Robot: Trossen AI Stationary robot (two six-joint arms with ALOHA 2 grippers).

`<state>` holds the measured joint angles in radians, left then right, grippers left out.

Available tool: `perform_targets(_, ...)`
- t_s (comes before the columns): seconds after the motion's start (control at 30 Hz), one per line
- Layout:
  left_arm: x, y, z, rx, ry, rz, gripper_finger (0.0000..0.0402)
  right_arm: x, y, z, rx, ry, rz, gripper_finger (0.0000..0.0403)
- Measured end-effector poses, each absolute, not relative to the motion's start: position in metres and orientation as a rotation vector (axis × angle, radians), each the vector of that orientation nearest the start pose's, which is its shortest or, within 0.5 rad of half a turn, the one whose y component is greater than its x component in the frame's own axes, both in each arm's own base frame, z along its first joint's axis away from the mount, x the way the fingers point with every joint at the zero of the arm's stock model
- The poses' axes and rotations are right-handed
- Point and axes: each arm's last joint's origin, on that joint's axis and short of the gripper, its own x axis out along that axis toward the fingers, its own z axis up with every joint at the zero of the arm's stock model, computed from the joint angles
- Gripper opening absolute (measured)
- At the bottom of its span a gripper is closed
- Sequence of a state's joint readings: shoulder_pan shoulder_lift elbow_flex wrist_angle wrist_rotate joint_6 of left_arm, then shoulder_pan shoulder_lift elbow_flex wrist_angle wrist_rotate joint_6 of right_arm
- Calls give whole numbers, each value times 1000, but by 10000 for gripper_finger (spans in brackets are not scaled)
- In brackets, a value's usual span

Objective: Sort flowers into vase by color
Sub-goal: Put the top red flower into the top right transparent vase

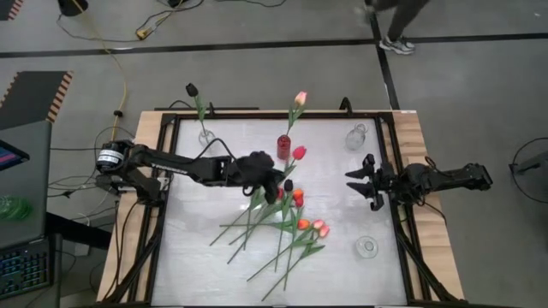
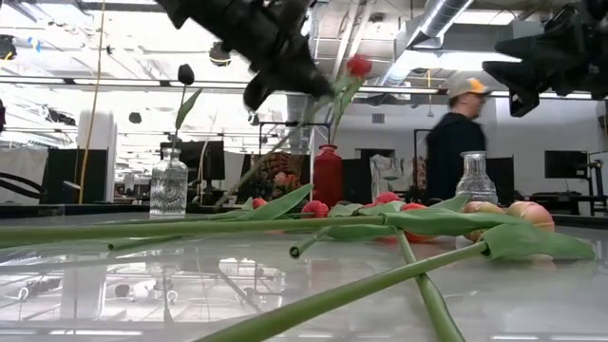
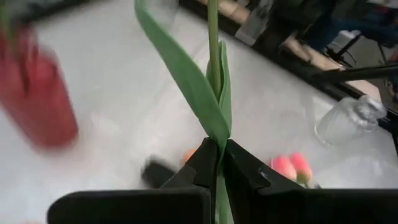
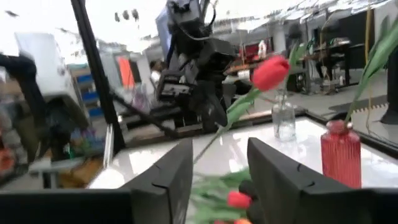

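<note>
My left gripper (image 1: pixel 272 178) hovers over the table's middle, shut on a red tulip (image 1: pixel 299 153) whose head (image 2: pixel 358 65) is near the red vase (image 1: pixel 284 143). A pink tulip (image 1: pixel 300 98) stands in that red vase. A black tulip (image 1: pixel 192 89) stands in a clear vase (image 1: pixel 205 135) at the far left. Several red, orange and pink tulips (image 1: pixel 287 224) lie in a loose heap on the table. My right gripper (image 1: pixel 360 181) waits open at the table's right side, touching nothing. My left gripper pinches the red tulip's green stem between its two fingers (image 3: pixel 202 162), where a long leaf joins it (image 3: pixel 217 127), below the head. The fingers reach in from the table's left and lie across the stem. The tulip is lifted clear and tilted, head uppermost.
Two more clear vases stand on the right, one at the far side (image 1: pixel 356 137) and one at the near side (image 1: pixel 367 247). A black frame (image 1: pixel 171 120) edges the white table. A person (image 2: pixel 456 133) walks behind the far edge. Bare table lies at near left.
</note>
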<state>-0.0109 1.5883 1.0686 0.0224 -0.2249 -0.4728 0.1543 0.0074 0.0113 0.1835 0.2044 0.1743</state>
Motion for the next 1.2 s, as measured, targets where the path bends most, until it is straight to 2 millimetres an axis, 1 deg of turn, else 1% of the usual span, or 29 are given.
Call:
perform_targets(0.17, 360, 7, 280, -245, 359, 296, 6, 93, 8, 192, 225, -265, -30, 202)
perform_targets(0.27, 365, 8, 295, -177, 252, 277, 6, 92, 8, 195, 227, -300, -29, 203)
perform_targets(0.4, 368, 8, 310, -109, 102, 266, 6, 93, 8, 200, 212, -353, -29, 203)
perform_targets(0.5, 368, 8, 316, -77, 40, 266, 6, 95, 9, 204, 213, -381, -28, 203)
perform_targets(0.7, 368, 8, 317, -45, 44, 263, 6, 106, 9, 207, 142, -386, -50, 202)
perform_targets(0.83, 368, 7, 315, -30, 67, 220, 6, 117, 7, 218, 126, -345, -86, 202)
perform_targets(1.0, 372, 5, 307, -31, 106, 152, 6, 138, 5, 235, 117, -279, -119, 202)
perform_targets(1.2, 376, 4, 298, -14, 141, 140, 6, 166, 6, 251, 101, -215, -131, 202)
